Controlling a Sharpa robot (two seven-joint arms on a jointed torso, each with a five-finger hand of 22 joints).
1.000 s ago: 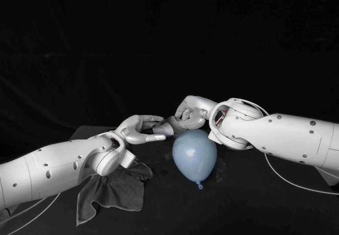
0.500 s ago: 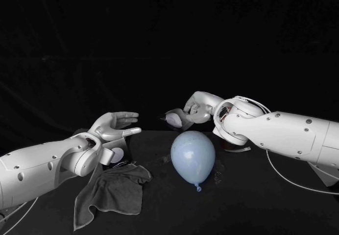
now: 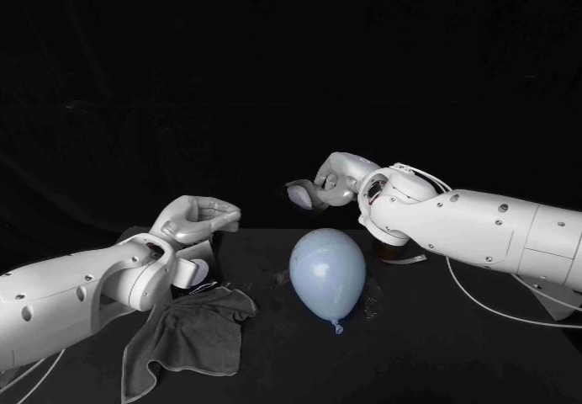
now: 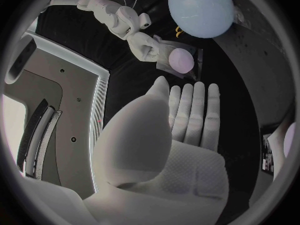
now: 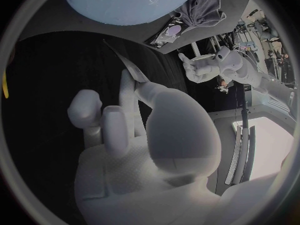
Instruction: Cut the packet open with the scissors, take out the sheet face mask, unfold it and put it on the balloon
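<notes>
I am holding the packet (image 3: 298,194) pinched in the right hand (image 3: 325,187), above the table's (image 3: 461,345) far edge and just beyond the balloon (image 3: 330,269). From the head camera I am seeing it only as a pale round patch, just beside the fingers. The balloon is lying at the table's middle, knot towards the near edge. The left hand (image 3: 198,217) is holding nothing, its fingers half curled towards the thumb. It was meeting the right hand over the balloon a second ago and is now hanging back over the left edge. Its arm is covering part of a pale round thing (image 3: 194,271) I cannot identify, beside the cloth (image 3: 194,332) near the front left corner.
</notes>
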